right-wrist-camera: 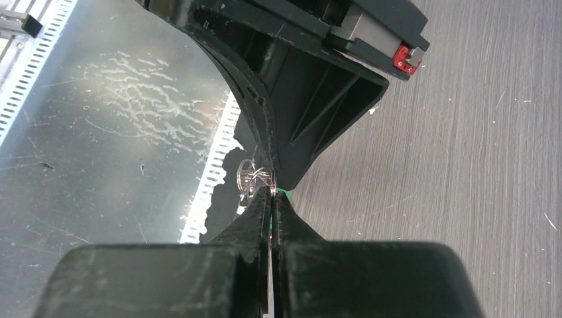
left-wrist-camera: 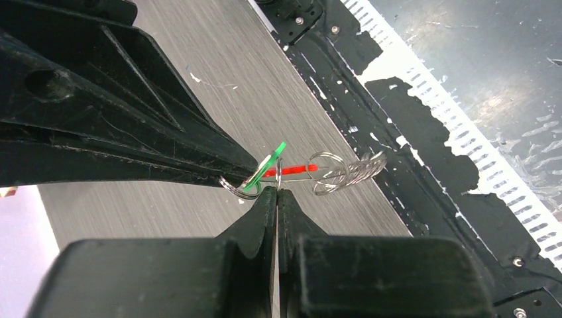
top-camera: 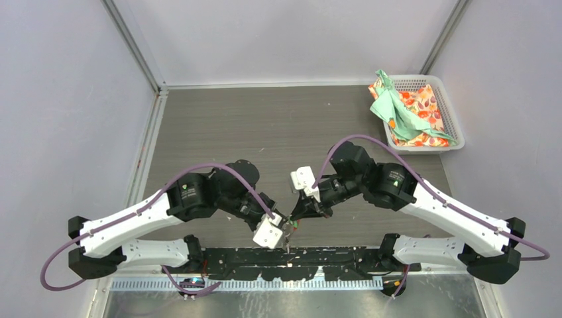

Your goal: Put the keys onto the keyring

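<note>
Jaws, left gripper point(left-wrist-camera: 277, 193): pressed together, tips nipped on a thin wire loop of the keyring point(left-wrist-camera: 341, 172), just beside its red tab point(left-wrist-camera: 296, 169).
Jaws, right gripper point(right-wrist-camera: 272, 197): also together, clamped on the green-tagged key point(left-wrist-camera: 268, 168) at its tag, with green showing in the seam between the pads.
Position: both tips meet nose to nose, high over the table point(left-wrist-camera: 219, 86) near its front edge, between the two arm bases.

Item 1, keyring: grey wire in several overlapping coils, chain-like, bright and springy-looking. The tab is slim, flat red plastic lying along the loops. The coils trail out past the left tips and appear to be off the surface.

Item 2, green-tagged key: thin flat plastic tag, bright green, seen nearly edge-on, with a small silver ring touching it. Blade not visible.

Item 3, black-tagged key: not made out in any view.

Item 4, table: brushed grey-brown grain, matt.

Handling note (judgement): threading looks under way, not finished. Hold the loop firm and steady. Feed the key's ring into the coil gap by slow rotation rather than a pull, since thin wire can twist or spring from smooth pads. Release neither side until the ring sits fully inside the coil.
</note>
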Controlling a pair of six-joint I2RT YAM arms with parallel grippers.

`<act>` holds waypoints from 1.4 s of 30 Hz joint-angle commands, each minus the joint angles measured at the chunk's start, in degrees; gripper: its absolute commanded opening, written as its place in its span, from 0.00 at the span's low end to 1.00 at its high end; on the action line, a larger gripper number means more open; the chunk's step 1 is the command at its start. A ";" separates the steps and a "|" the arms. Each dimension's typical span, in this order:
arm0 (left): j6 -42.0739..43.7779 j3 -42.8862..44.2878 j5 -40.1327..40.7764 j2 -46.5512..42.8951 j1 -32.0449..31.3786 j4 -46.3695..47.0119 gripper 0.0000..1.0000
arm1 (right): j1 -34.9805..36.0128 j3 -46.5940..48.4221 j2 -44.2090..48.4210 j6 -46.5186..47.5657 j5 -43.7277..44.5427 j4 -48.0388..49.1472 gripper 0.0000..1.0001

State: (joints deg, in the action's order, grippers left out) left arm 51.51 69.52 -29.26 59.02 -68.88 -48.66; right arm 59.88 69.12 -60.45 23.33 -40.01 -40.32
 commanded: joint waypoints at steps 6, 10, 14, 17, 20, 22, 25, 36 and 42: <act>-1.28 2.12 -0.48 -0.74 -0.19 1.93 0.00 | -0.05 0.38 -0.18 -1.56 -3.30 4.42 0.01; -1.68 2.05 -0.30 -1.04 -0.17 1.91 0.00 | -0.10 -0.25 -0.18 -1.30 -3.01 4.85 0.01; -1.89 2.03 -0.38 -1.34 -0.19 1.96 0.00 | -0.11 -0.54 0.03 0.43 -2.59 2.85 0.01; -1.94 1.73 -0.29 -1.62 -0.11 1.93 0.00 | -0.08 -1.26 0.85 0.89 -2.14 1.47 0.01; -2.05 1.55 -0.40 -1.72 -0.12 2.16 0.00 | -0.09 -2.19 1.72 0.53 -1.89 1.53 0.01; -2.20 1.37 -0.50 -1.65 -0.18 2.57 0.00 | -0.06 -2.25 1.68 0.49 -1.93 1.75 0.01; -2.29 1.40 -0.62 -1.42 -0.13 2.89 0.00 | -0.05 -1.83 1.20 0.42 -2.28 2.30 0.01; -4.74 0.88 0.86 -1.59 -0.16 3.56 0.00 | -0.06 -2.49 1.63 0.64 -3.08 2.94 0.01; -8.99 0.68 1.28 -1.53 0.69 5.57 0.00 | -0.07 -2.33 1.88 0.59 -3.13 2.87 0.01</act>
State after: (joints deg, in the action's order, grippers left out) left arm 45.60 69.52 -28.14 58.63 -68.77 -47.97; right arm 59.88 66.54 -59.96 23.51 -42.11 -39.03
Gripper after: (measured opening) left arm 0.010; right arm 0.024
